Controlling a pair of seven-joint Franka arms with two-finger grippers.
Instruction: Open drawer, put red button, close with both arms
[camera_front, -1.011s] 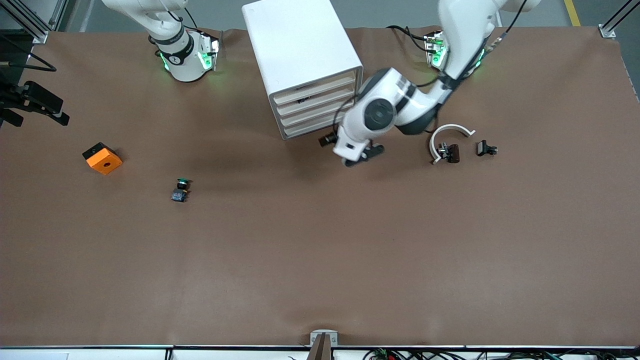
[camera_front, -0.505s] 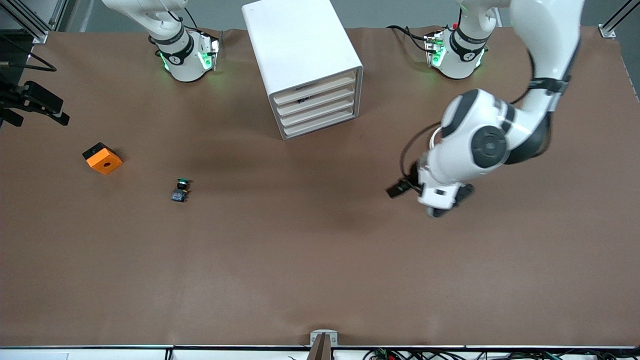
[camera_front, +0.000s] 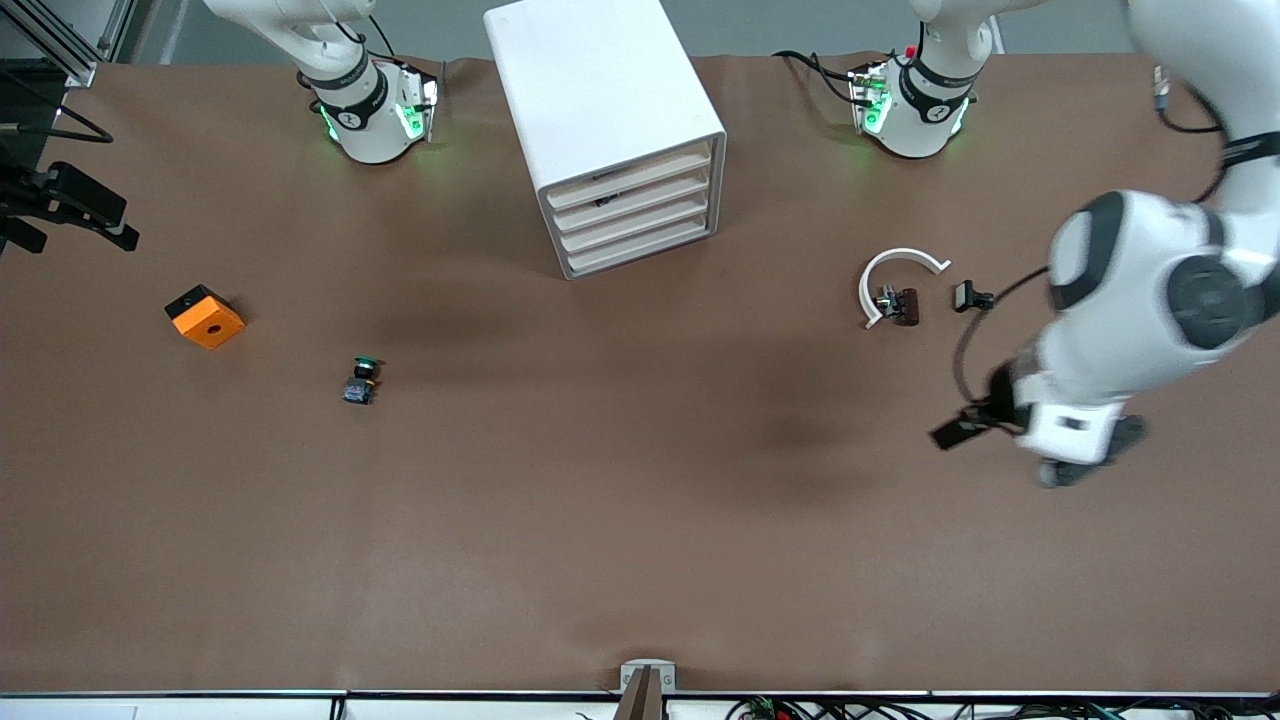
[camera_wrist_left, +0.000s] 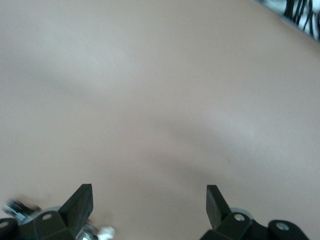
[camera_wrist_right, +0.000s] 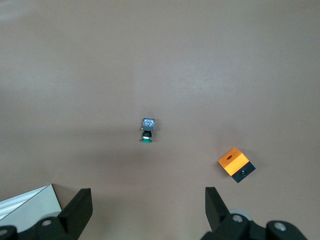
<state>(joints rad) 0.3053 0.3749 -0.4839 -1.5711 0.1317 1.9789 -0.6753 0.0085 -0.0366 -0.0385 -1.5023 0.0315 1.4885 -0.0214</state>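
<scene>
Front view: the white drawer cabinet (camera_front: 610, 130) stands in the upper middle of the frame with all four drawer fronts flush. The red button (camera_front: 900, 304) lies on the bench (camera_front: 640, 540) toward the left arm's end, at mid-height in the frame. It sits at the open mouth of a white curved piece (camera_front: 897, 262), with a small black clip (camera_front: 971, 296) just beside it. The left arm reaches down from its base at the top edge, and the left end effector (camera_front: 1090, 456) hangs over bare bench lower in the frame than the button and well apart from it. An orange block (camera_front: 204, 317) and a green-capped switch (camera_front: 362, 380) lie toward the right arm's end. The right arm leaves the frame at the top, but its end effector shows at the left edge.

Left wrist view: this shows what the front view does not. The left end effector (camera_wrist_left: 150, 200) is released, its fingers (camera_wrist_left: 80, 202) spread wide, nothing between them, and only plain bench beneath.

Right wrist view: the right end effector (camera_wrist_right: 148, 200) waits high above the bench, released and empty. Far below it are the green-capped switch (camera_wrist_right: 147, 129), the orange block (camera_wrist_right: 236, 164) and a corner of the drawer cabinet (camera_wrist_right: 30, 202). The red button shows only in part, behind a finger at the lower left of the left wrist view.
</scene>
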